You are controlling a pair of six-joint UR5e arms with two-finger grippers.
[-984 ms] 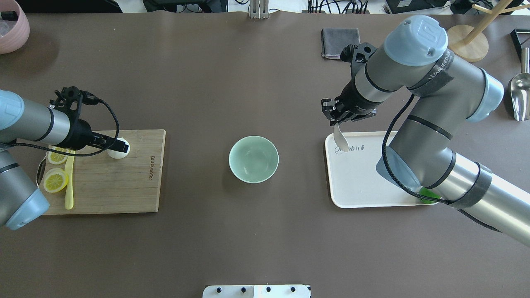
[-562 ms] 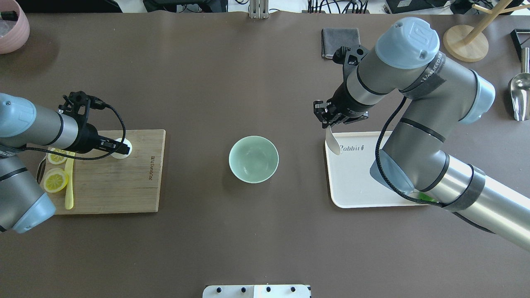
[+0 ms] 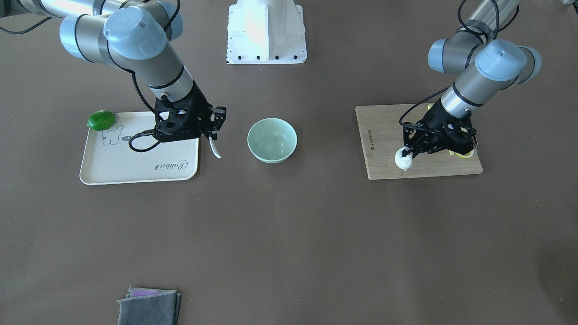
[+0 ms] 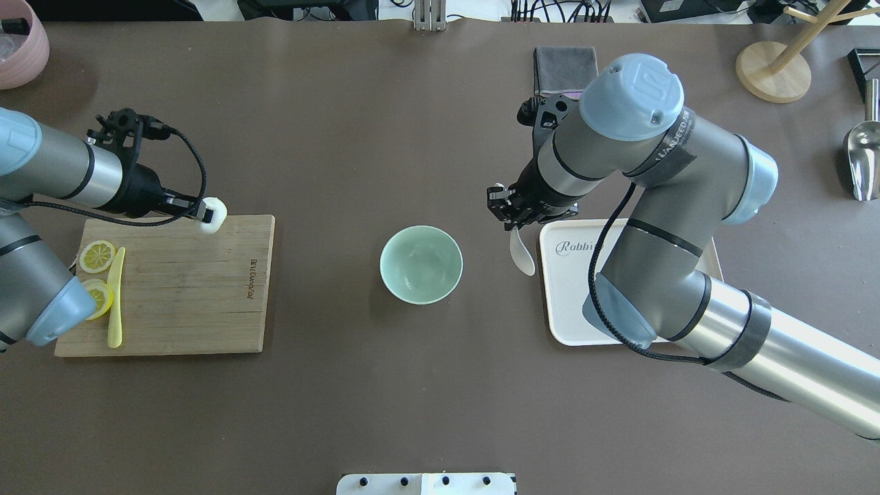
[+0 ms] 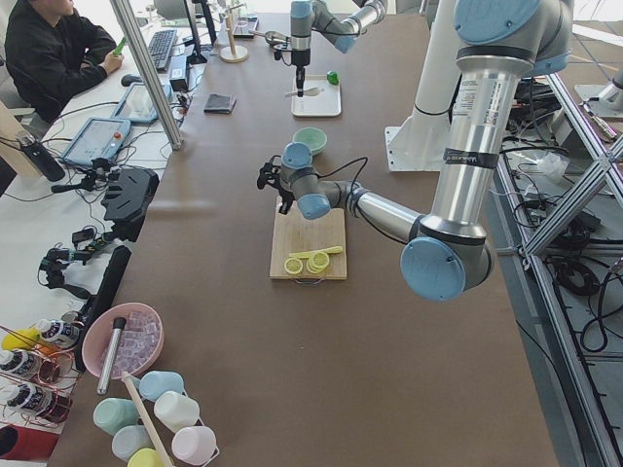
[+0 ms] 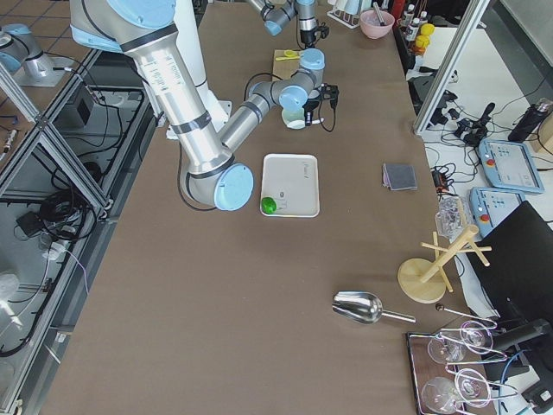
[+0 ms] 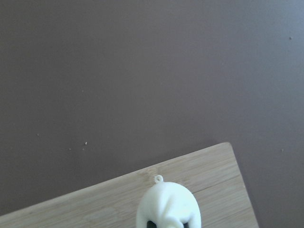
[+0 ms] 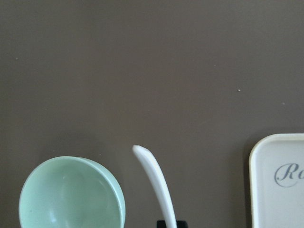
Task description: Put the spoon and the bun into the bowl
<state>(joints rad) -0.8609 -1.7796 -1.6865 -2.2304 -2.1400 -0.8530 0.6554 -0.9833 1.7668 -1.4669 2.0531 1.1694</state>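
The pale mint-green bowl (image 4: 421,265) stands empty at the table's middle; it also shows in the front view (image 3: 272,140) and the right wrist view (image 8: 71,194). My left gripper (image 4: 203,212) is shut on the white bun (image 4: 212,215) and holds it above the far right corner of the cutting board (image 4: 185,295); the left wrist view shows the bun (image 7: 168,206) over that corner. My right gripper (image 4: 512,218) is shut on the white spoon (image 4: 522,254), which hangs over the bare table between the bowl and the tray (image 4: 570,309); the spoon (image 8: 156,183) is beside the bowl's rim.
Two lemon slices (image 4: 97,256) and a pale-yellow knife (image 4: 115,299) lie on the board's left part. A green lime (image 3: 100,120) sits at the tray's corner. A grey cloth (image 4: 564,69), a wooden stand (image 4: 770,65), a metal scoop (image 4: 863,158) and a pink bowl (image 4: 20,41) line the far edge.
My right gripper has carried the spoon left, off the tray and closer to the bowl. My left gripper has moved the bun towards the board's far edge.
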